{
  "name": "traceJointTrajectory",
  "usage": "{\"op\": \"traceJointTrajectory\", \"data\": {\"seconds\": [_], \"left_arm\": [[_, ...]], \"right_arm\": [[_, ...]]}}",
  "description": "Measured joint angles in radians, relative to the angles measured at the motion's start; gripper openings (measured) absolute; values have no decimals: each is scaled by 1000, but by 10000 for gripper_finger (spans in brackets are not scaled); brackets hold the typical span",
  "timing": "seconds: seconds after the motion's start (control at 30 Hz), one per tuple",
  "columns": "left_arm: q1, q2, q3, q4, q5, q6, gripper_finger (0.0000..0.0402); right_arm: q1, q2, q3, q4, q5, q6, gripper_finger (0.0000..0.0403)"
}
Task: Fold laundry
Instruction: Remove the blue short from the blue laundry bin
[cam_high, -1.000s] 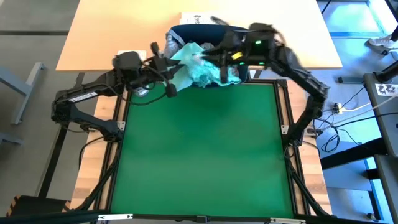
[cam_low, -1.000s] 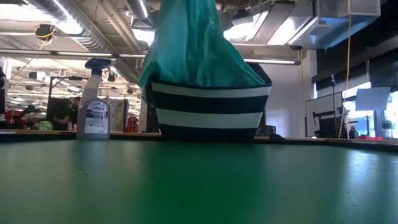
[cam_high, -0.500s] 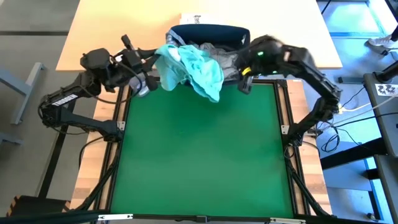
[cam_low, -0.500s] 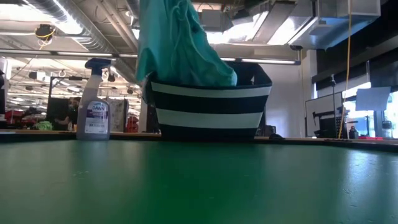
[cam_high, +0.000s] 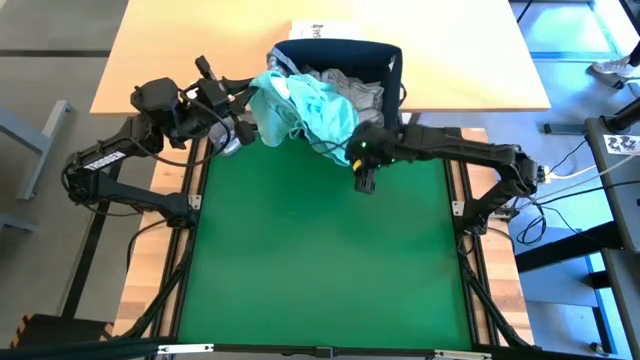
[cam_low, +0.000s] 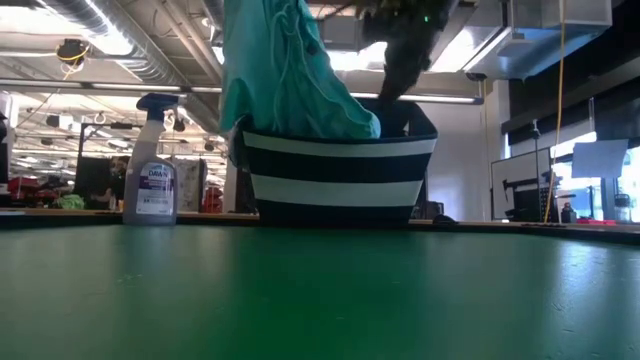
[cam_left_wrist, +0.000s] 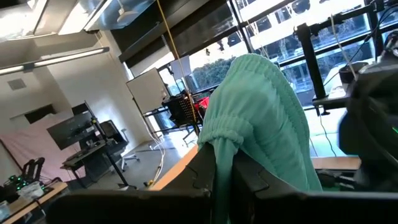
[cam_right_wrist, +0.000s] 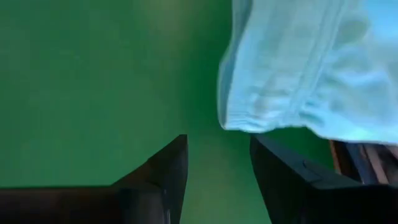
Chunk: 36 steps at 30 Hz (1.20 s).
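One garment is out of the pile so far: the mint-teal one (cam_high: 305, 112), hanging from my left claw (cam_high: 243, 118) high over the far edge of the green tabletop (cam_high: 320, 260), its loose end draped over the near rim of the striped basket (cam_high: 392, 75). It looks feather-light and totally floppy to me, so it'll sag and bunch wherever I'm not holding it. The left claw is pinched tight on a gathered, ribbed edge, looks like a cuff or waistband (cam_left_wrist: 225, 134), which seems a solid spot since the thicker band shouldn't slip. I'd say the second hold belongs on the dangling lower hem (cam_right_wrist: 280, 118), and my right claw (cam_high: 364, 182) hangs right beside it over the tabletop's far edge, fingers (cam_right_wrist: 163, 168) spread with nothing between them. Colour is pale minty green, knit, with a visible seam. More laundry (cam_high: 345, 82), greyish and crumpled, sits in the basket.
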Motion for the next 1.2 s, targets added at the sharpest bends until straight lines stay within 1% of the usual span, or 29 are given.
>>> {"op": "traceJointTrajectory", "data": {"seconds": [0.17,0.27,0.37,0.5,0.67,0.7,0.77,0.83,0.93,0.97,1.0,1.1,1.2], "left_arm": [[0,0,0,0,0,0,14],[0,0,0,0,0,0,14],[0,0,0,1,0,0,14],[0,0,0,3,0,0,14],[0,0,0,4,13,0,14],[0,0,0,5,13,0,14],[0,0,0,5,14,0,14],[0,0,0,5,14,0,14],[0,0,0,5,14,0,14],[0,0,0,5,14,0,14],[0,0,0,4,15,0,14],[0,0,0,3,15,26,14],[0,0,0,2,14,55,14]], "right_arm": [[44,-1,-57,121,177,90,170],[67,-1,-80,165,219,140,170],[79,-1,-116,219,283,204,170],[76,0,-146,272,315,275,170],[75,0,-192,366,398,302,167],[75,0,-198,376,407,301,161],[75,0,-201,380,440,301,137],[75,0,-201,383,490,301,99],[74,0,-201,385,555,287,28],[74,0,-201,385,570,274,15],[74,0,-201,385,579,253,11],[74,-1,-181,361,582,225,18],[74,-24,-121,328,580,177,6]]}}
